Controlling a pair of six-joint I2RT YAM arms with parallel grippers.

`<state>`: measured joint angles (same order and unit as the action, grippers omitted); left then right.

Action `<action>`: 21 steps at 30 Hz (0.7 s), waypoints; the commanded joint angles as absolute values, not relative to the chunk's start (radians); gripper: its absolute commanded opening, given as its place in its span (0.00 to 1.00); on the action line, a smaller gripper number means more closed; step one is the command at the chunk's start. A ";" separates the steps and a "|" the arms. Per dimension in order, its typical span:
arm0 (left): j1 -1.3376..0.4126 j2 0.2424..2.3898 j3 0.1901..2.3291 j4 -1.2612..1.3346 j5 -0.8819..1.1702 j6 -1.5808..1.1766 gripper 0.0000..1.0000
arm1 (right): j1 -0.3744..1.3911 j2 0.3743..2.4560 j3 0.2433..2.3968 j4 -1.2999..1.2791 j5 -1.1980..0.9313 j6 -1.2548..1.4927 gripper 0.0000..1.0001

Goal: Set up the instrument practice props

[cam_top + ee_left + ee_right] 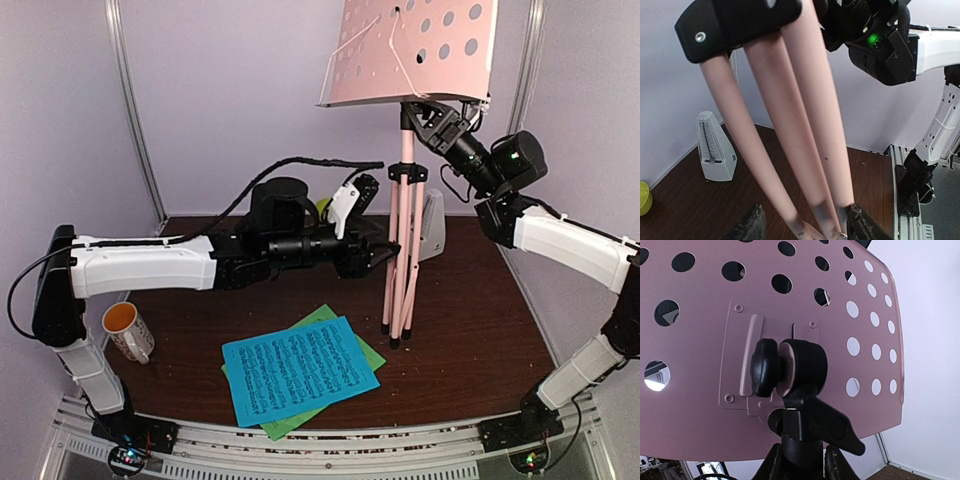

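Right now the music stand (415, 50) stands upright a little right of the middle of the bench (480, 320), its three pink legs (400, 290) folded close together with the feet bunched on the wood. The right claw (434, 118) comes in from the right edge, high up, and is closed on the black neck just under the perforated pink desk; in the right wrist view its fingers (839, 461) press on both sides of that neck. The left claw (392, 250) reaches across from the left edge and straddles the folded legs partway up. Its jaws are partly open: one finger (860, 226) lies against a leg, the other sits just clear.

The metronome (432, 225) stands at the far edge, just behind the legs. The blue sheet (300, 370) lies flat near the near edge, on top of the green sheet (322, 316). A mug (127, 330) stands towards the near left corner, and a lime bowl (644, 197) sits by the far edge.
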<state>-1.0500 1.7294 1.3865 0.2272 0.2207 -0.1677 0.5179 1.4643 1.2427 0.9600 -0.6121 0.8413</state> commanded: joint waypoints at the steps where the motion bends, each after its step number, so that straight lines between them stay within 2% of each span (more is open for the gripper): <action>1: -1.047 1.748 1.387 0.294 0.152 -0.192 0.56 | 0.544 1.376 1.276 1.184 -0.476 0.894 0.00; 16: -1.036 1.730 1.301 0.404 0.124 -0.229 0.43 | 0.545 1.357 1.262 1.226 -0.470 0.936 0.00; 21: -1.035 1.753 1.341 0.337 0.074 -0.223 0.41 | 0.549 1.354 1.262 1.244 -0.457 0.952 0.00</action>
